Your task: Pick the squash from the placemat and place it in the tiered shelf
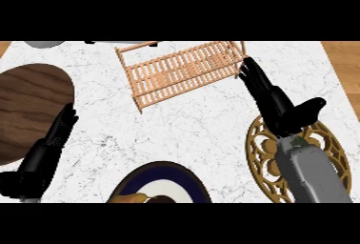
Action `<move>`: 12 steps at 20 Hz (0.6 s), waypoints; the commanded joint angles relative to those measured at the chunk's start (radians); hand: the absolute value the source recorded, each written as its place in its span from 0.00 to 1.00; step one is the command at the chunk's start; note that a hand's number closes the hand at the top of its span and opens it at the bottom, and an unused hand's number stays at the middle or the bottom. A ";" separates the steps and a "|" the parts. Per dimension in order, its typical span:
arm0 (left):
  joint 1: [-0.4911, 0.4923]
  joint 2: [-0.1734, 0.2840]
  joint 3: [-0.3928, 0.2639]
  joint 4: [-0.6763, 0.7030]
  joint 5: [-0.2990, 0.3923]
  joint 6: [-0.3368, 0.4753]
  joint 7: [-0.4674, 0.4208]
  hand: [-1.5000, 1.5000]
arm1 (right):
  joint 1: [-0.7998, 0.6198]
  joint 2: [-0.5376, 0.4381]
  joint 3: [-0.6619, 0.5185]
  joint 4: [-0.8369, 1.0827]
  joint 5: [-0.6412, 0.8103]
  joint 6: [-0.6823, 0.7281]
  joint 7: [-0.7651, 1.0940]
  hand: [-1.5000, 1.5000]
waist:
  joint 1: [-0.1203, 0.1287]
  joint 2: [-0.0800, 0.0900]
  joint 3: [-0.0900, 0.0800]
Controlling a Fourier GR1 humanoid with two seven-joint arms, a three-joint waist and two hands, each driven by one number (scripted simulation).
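Observation:
The wooden slatted tiered shelf (181, 70) lies at the counter's far middle. My right hand (280, 110) stretches from the gold patterned placemat (262, 143) toward the shelf's right end. Its fingers (255, 78) are straight and open, with the tips at the shelf's edge and the thumb spread to the right. Nothing shows in this hand. I see no squash on the placemat or on the shelf's visible slats; my right forearm covers part of the placemat. My left hand (48, 145) rests open at the left edge, fingers pointing up.
A dark round wooden board (28, 107) lies at the left, beside my left hand. A dark blue plate (183, 183) with a tan item (128, 198) sits at the near middle. A grey bowl (44, 44) shows at the far left corner.

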 commanded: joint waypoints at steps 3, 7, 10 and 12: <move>0.042 -0.019 0.005 0.085 0.022 0.011 0.040 0.50 | 0.172 -0.135 -0.141 0.029 0.160 -0.261 0.071 0.00 | -0.110 -0.050 0.046; 0.090 -0.012 0.006 0.106 0.020 0.025 0.048 0.50 | 0.372 -0.357 -0.273 0.215 0.332 -0.408 0.202 0.00 | -0.224 -0.005 0.024; 0.109 -0.054 -0.033 0.146 0.026 0.016 0.059 0.50 | 0.413 -0.247 -0.453 0.132 0.257 -0.653 0.181 1.00 | -0.188 -0.055 0.048; 0.066 -0.052 -0.047 0.148 0.022 -0.013 0.080 0.50 | 0.475 -0.170 -0.470 -0.012 0.222 -0.707 0.140 0.00 | -0.128 -0.059 0.050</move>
